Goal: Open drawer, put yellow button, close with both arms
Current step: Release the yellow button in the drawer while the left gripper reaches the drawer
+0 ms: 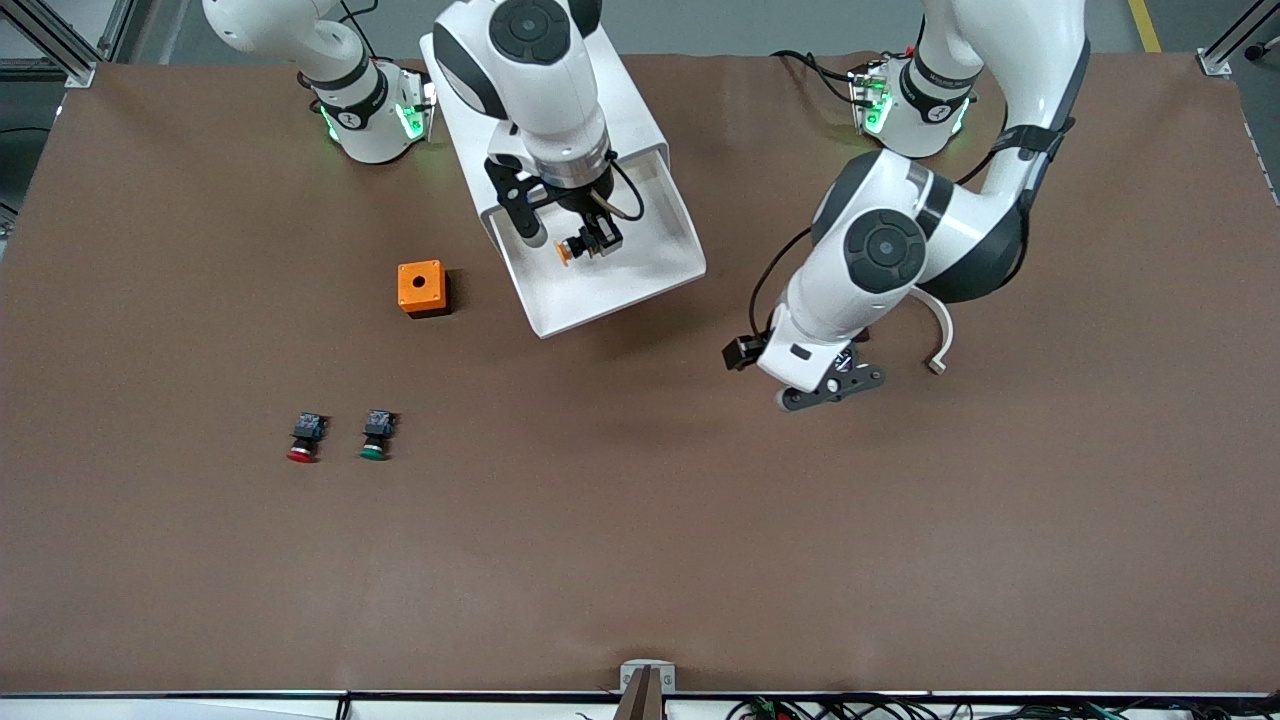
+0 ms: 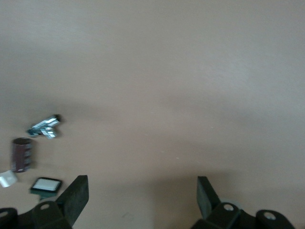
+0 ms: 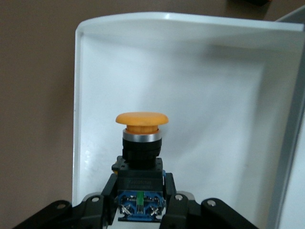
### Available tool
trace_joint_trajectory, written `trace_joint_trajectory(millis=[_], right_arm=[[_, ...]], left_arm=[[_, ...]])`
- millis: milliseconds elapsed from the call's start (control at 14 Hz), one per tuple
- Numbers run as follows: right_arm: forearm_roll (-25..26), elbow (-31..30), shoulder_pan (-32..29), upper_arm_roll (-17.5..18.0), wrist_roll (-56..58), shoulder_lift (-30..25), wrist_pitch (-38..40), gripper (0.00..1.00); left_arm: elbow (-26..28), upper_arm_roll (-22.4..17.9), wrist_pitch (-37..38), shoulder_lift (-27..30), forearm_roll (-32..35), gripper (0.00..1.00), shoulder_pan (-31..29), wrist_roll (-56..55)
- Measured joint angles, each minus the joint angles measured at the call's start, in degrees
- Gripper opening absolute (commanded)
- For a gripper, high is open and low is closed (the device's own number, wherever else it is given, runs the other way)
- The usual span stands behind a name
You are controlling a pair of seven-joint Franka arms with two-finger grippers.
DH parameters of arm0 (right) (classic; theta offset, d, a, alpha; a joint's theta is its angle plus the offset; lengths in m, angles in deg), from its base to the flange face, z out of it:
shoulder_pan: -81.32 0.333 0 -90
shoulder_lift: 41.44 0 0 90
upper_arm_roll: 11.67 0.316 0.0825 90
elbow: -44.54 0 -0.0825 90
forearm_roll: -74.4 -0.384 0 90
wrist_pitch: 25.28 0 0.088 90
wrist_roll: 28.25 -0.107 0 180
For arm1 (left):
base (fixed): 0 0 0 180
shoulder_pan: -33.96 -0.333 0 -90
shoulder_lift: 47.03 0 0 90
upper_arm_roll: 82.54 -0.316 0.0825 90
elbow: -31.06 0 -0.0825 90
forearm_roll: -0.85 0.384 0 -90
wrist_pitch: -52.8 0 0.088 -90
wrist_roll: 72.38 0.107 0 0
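The drawer [image 1: 625, 285], the top one of the white cabinet [image 1: 625, 105], stands pulled out toward the front camera. My right gripper [image 1: 588, 243] hangs over the drawer's tray, shut on the yellow button [image 1: 567, 251]. In the right wrist view the fingers [image 3: 177, 200] clamp the button's black and blue body, and its yellow cap [image 3: 141, 119] points out over the white drawer floor [image 3: 214, 109]. My left gripper [image 1: 832, 388] hovers over bare table toward the left arm's end, nearer the front camera than the drawer. It is open [image 2: 141, 195] with nothing between its fingers.
An orange box [image 1: 422, 288] sits beside the drawer toward the right arm's end. A red-capped button [image 1: 305, 437] and a green-capped button [image 1: 377, 435] lie nearer the front camera. Small bits, one a dark cylinder [image 2: 21, 154], lie on the table by the left gripper.
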Motion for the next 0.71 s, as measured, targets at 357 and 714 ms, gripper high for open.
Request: trace_joint_trajectory(millis=[357, 714], right_arm=[[2.83, 1.62, 0.36, -0.04, 0.00, 2.60, -0.17, 1.00], [3.88, 5.21, -1.35, -1.52, 19.26, 1.69, 5.95, 1.00]], left_arm=[[0.33, 1.54, -5.06, -3.61, -0.23, 1.00, 3.12, -7.16], [0.29, 1.72, -6.84, -4.86, -0.39, 1.00, 6.84, -15.48]])
